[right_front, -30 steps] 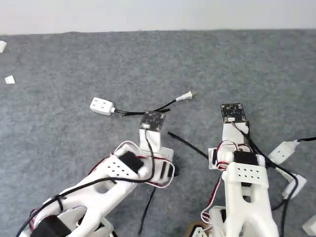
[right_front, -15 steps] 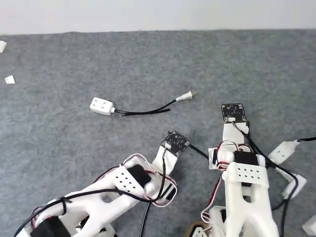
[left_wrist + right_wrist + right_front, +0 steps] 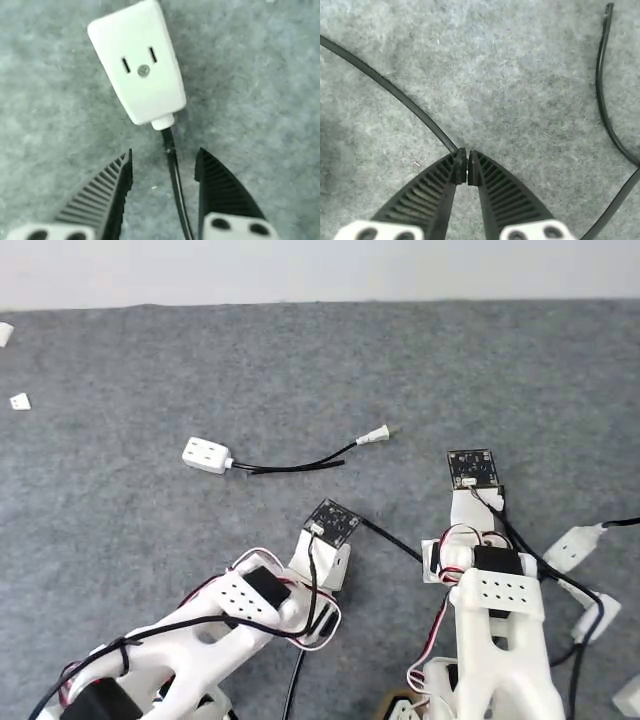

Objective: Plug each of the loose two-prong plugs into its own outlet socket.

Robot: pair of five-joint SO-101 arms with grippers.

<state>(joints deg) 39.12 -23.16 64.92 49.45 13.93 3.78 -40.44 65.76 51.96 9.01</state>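
The left gripper [image 3: 165,152] is held open over the grey carpet [image 3: 260,75], with its fingers either side of the black cord [image 3: 173,167] of a white socket [image 3: 137,62]. The right gripper [image 3: 466,165] is closed on nothing, just beside a second cord [image 3: 390,87]. A loose plug [image 3: 375,435] is seen farther out on the carpet.

The left arm [image 3: 215,625] and right arm [image 3: 500,640] are white printed plastic. Each carries a plate [image 3: 498,588] dotted with small round holes, a black servo [image 3: 497,560], and loops of red, white and black wire [image 3: 447,536]. A small black square left board [image 3: 331,521] tops 1 wrist and a matching right board [image 3: 472,468] tops the other. The left gripper [image 3: 165,152] and right gripper [image 3: 466,151] each have 2 black, ribbed fingers tapering to points, set on white bases with dark round holes.
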